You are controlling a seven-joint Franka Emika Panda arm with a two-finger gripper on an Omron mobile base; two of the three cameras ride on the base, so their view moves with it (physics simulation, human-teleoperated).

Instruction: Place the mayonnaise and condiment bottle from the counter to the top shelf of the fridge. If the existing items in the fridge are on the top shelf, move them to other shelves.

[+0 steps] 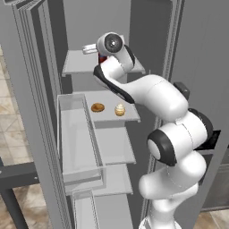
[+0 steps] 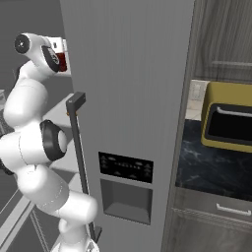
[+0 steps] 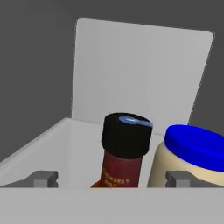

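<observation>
Straddling the condiment bottle (image 3: 124, 153) with jaws wide, the gripper (image 3: 111, 179) grips nothing; mayonnaise (image 3: 192, 159) is partly cut off.

- The condiment bottle (image 3: 124, 157) is dark red-brown, with a black cap and an orange-lettered label.
- The mayonnaise (image 3: 192, 159) is a cream jar under a bright blue lid.
- The top shelf (image 1: 78, 62) is pale grey, as are the lower shelves.
- Two existing items (image 1: 98, 108) on the second shelf are golden-brown and pale tan.
- The fridge (image 2: 133, 98) is brushed grey with a dark bar handle and black dispenser panel.
- The counter (image 2: 211, 167) is black, faintly marbled, beneath a mustard-yellow appliance (image 2: 227, 118).
- The arm (image 1: 165, 116) is white with dark joints.
</observation>
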